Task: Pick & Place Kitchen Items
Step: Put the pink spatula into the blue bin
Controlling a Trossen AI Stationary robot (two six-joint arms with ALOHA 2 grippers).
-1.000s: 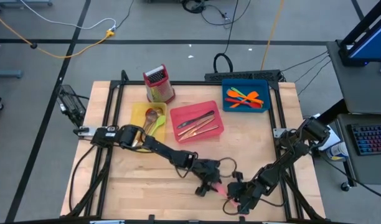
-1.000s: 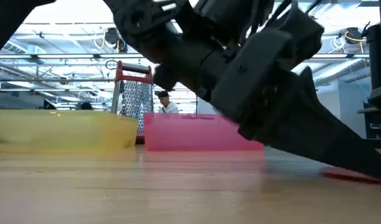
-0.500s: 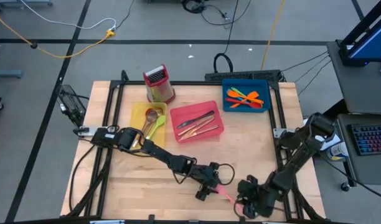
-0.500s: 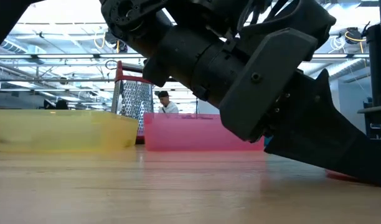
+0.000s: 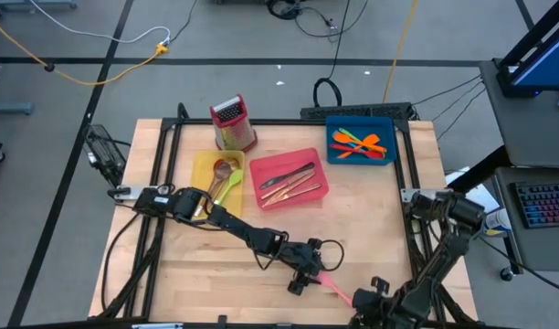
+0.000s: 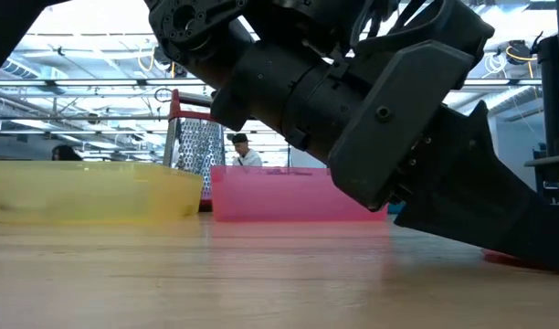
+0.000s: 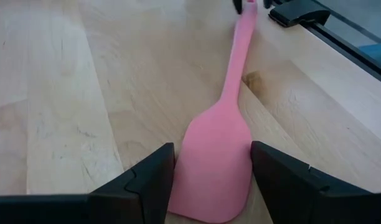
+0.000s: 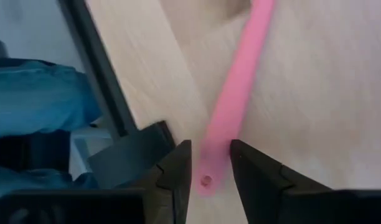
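Observation:
A pink spatula (image 5: 332, 286) lies flat on the wooden table near its front edge, its blade toward the left arm and its handle toward the right arm. My left gripper (image 7: 212, 148) is open and low over the table, with one finger on either side of the blade (image 7: 212, 171). My right gripper (image 8: 210, 144) is open at the front edge (image 5: 366, 303), with its fingers on either side of the handle's holed end (image 8: 206, 180). A strip of the spatula shows in the low view (image 6: 515, 259). My left gripper's fingers stand close beside the blade's two long edges, pointing along the spatula; I cannot tell whether they touch it. My right gripper's fingers flank the handle's free end; one finger (image 8: 246, 165) lies right by the handle's side, and I cannot tell whether it touches.
At the back stand a yellow tray (image 5: 201, 163) with spoons, a pink tray (image 5: 258, 169) with cutlery, a blue tray (image 5: 334, 123) with orange and green utensils, and a red-topped grater (image 5: 232, 123). A black frame rail (image 7: 315, 18) runs beyond the handle. Bare wood lies left of the spatula.
My right gripper has drawn back toward the table's near edge and right, along the spatula's handle, so more of the handle shows. My left gripper has gone a little toward the near edge over the blade. The spatula lies on the table.

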